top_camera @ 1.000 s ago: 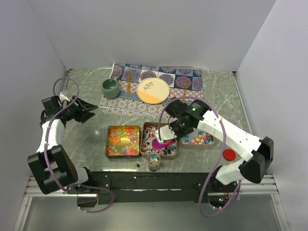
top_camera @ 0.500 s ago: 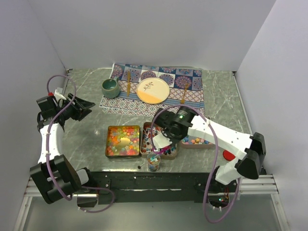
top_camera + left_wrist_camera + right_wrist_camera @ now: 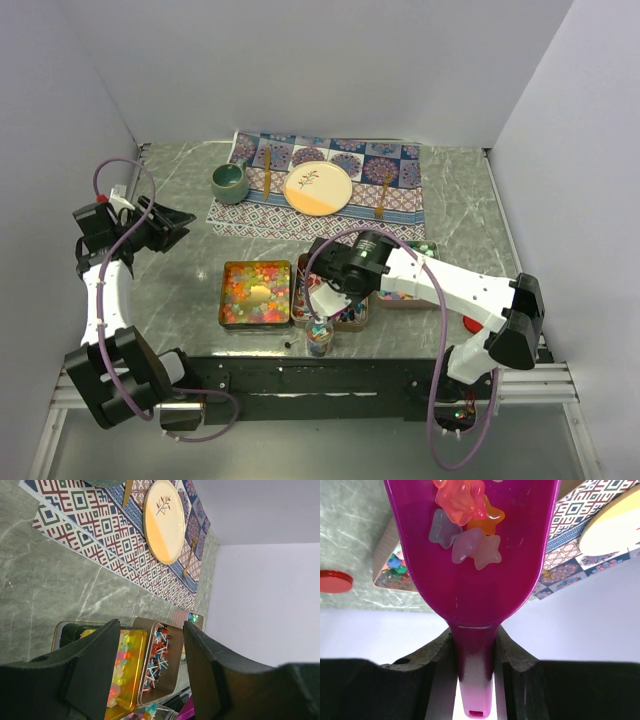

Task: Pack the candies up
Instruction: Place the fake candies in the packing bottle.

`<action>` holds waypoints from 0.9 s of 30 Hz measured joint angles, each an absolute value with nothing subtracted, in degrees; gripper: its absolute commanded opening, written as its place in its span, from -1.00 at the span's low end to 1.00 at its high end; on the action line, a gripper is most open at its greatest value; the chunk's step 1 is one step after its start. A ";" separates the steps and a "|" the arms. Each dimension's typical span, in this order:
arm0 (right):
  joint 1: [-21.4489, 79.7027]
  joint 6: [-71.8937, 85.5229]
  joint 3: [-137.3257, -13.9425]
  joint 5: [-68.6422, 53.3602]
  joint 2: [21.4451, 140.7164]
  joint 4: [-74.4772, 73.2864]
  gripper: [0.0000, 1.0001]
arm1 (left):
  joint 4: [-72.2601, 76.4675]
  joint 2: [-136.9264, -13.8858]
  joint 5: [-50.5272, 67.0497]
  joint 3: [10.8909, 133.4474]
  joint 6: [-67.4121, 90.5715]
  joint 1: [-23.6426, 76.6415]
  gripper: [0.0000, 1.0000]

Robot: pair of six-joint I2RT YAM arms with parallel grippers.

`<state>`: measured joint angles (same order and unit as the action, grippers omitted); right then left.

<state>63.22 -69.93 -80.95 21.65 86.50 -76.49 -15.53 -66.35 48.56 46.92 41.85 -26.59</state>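
Note:
My right gripper point(image 3: 474, 640) is shut on the handle of the purple scoop point(image 3: 475, 565), which carries several orange, pink and pale star-shaped candies point(image 3: 465, 525). In the top view it point(image 3: 325, 298) hangs over the middle tin, just above the small clear jar point(image 3: 319, 338) with candies in it. Three tins stand in a row: orange-yellow gummies point(image 3: 256, 292), lollipops on white sticks, and pastel pieces point(image 3: 410, 290), which is partly hidden by the arm. My left gripper point(image 3: 180, 225) is open and empty at the left, well away from the tins; its wrist view point(image 3: 150, 635) looks towards them.
A round red lid point(image 3: 474, 323) lies to the right of the tins and shows in the right wrist view point(image 3: 335, 581). A patterned mat point(image 3: 330, 185) at the back holds a green cup point(image 3: 229, 181), a plate point(image 3: 318, 188) and two wooden utensils.
My right arm turned a little with the scoop, staying over the middle tin. My left arm drew back slightly to the left.

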 measured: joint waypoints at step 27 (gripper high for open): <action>71.70 -73.38 -78.54 37.50 86.06 -76.27 -1.00 | -13.23 -64.14 49.34 44.34 44.82 -27.18 0.20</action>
<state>71.70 -73.38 -78.54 37.50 86.06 -76.27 -13.23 -64.14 49.34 44.34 44.82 -27.18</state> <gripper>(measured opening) 0.351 0.597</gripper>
